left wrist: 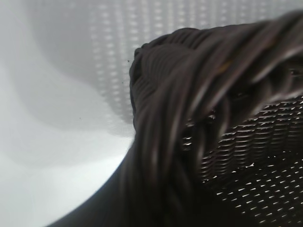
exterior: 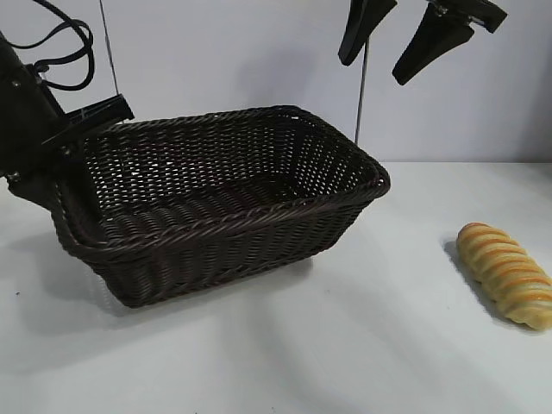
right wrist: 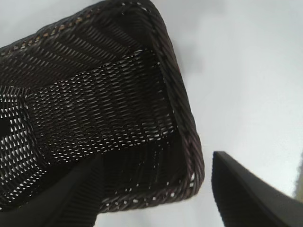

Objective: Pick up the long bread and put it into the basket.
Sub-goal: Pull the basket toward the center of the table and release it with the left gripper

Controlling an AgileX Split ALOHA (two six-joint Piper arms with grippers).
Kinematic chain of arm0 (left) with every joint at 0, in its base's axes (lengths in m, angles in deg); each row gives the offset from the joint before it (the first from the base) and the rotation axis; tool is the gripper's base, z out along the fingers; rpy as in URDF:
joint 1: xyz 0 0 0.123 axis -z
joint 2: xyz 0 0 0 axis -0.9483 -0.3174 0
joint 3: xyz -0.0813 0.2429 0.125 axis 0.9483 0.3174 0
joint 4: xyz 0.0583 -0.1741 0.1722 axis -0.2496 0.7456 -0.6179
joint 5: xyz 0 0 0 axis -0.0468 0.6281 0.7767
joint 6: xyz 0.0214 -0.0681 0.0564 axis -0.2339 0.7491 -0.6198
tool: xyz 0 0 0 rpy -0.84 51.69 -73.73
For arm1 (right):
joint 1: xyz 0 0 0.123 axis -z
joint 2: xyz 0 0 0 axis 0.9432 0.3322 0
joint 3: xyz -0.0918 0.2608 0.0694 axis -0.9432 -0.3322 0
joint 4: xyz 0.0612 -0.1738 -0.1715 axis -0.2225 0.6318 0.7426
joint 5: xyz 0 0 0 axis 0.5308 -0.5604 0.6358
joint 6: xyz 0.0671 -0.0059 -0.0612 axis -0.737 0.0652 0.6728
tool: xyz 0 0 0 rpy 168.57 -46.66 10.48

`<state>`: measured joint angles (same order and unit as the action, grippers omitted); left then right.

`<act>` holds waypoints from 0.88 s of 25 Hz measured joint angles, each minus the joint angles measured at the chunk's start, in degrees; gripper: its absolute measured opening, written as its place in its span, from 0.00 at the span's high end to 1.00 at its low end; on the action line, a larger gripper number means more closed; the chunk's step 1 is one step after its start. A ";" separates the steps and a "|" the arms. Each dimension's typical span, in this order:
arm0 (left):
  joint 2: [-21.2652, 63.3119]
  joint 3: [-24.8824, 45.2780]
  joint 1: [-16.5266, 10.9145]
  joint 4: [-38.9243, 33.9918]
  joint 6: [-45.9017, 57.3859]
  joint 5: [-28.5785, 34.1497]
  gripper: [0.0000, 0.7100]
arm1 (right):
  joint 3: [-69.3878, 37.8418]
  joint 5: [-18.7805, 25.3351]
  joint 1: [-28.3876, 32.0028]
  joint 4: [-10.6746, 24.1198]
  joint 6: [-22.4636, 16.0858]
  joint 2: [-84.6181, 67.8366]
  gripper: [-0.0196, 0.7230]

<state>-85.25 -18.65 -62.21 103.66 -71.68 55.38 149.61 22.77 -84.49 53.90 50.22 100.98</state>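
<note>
2 pincers, nothing in basket yet. Left pincer (exterior: 65, 142) at frame left, clamped on basket (exterior: 259, 220) rim. Right pincer (exterior: 412, 39) upper right, open, empty. Long bread (exterior: 506, 273) on tabletop (exterior: 345, 345), lower right, unpicked.
</note>
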 joint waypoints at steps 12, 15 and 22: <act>-0.04 -10.53 -3.43 -0.71 -10.79 10.42 0.86 | 0.00 0.05 0.00 0.00 0.00 0.00 0.33; -0.04 -11.27 -3.43 -0.71 -11.25 10.96 0.86 | 0.00 0.00 0.00 0.00 0.00 0.00 0.33; -0.04 -11.29 -3.43 -0.77 -13.79 12.56 0.86 | 0.00 0.00 0.00 -0.23 0.00 0.00 0.33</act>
<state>-85.29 -29.94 -65.64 102.89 -85.47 67.94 149.61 22.77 -84.49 53.67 50.22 100.98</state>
